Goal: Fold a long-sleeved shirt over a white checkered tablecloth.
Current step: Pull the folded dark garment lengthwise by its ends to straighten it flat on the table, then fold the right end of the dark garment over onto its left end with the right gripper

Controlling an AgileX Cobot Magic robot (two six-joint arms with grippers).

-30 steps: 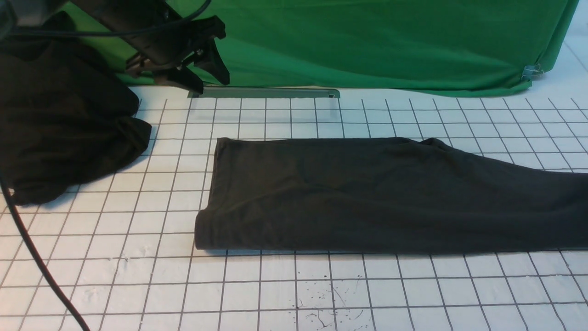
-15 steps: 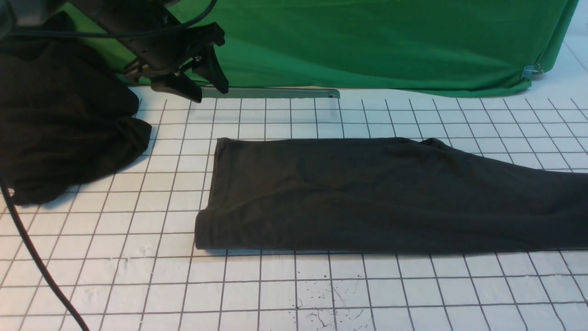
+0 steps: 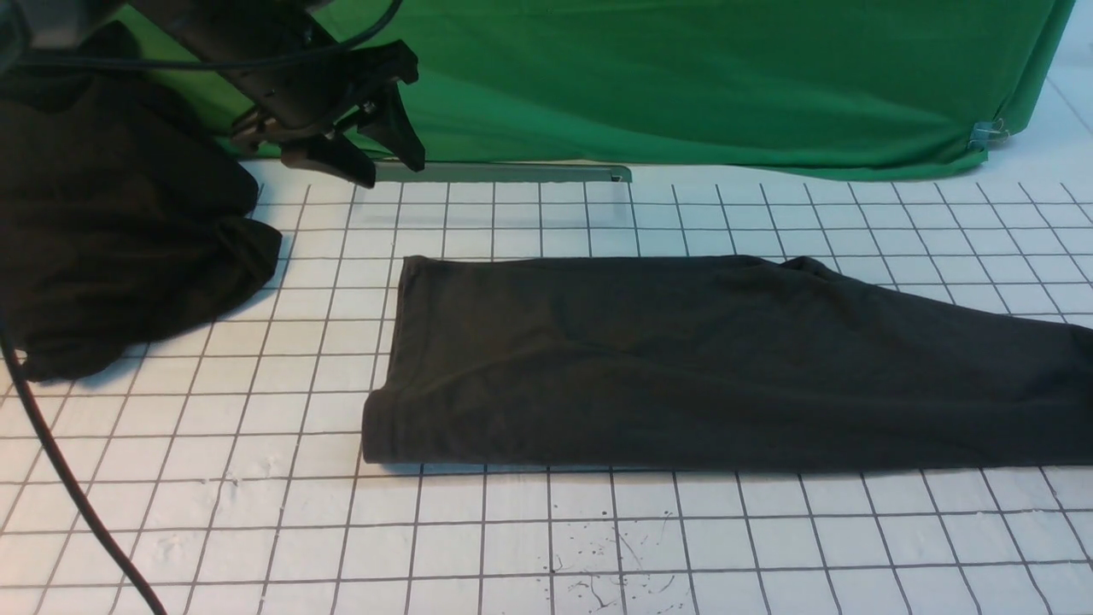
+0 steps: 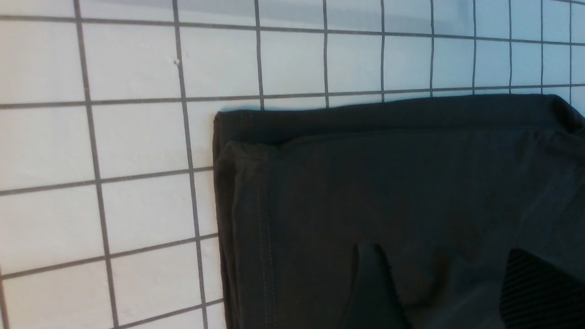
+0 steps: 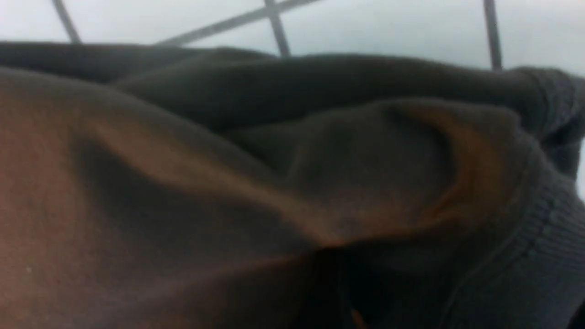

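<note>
The long-sleeved shirt [image 3: 683,359] lies folded into a long dark charcoal strip across the white checkered tablecloth [image 3: 529,538], its right end running out of the front view. No logo shows. My left gripper [image 3: 391,169] hangs open above the tablecloth's far left, beyond the shirt's left end. In the left wrist view the left gripper [image 4: 450,274] has its fingers spread over the shirt's hemmed corner [image 4: 247,137], with nothing between them. The right wrist view is filled with the shirt's bunched cloth [image 5: 365,151] and a ribbed edge [image 5: 544,219], with creases drawn into a dark pinch where my right jaws sit. The right fingers are hidden.
A blacker heap of cloth [image 3: 111,222] lies at the far left. A green fabric backdrop [image 3: 683,77] closes the back, with a grey bar [image 3: 504,173] at its foot. A black cable [image 3: 68,487] runs down the left front.
My left gripper has barely moved. The shirt's right end has sunk slightly at the frame edge.
</note>
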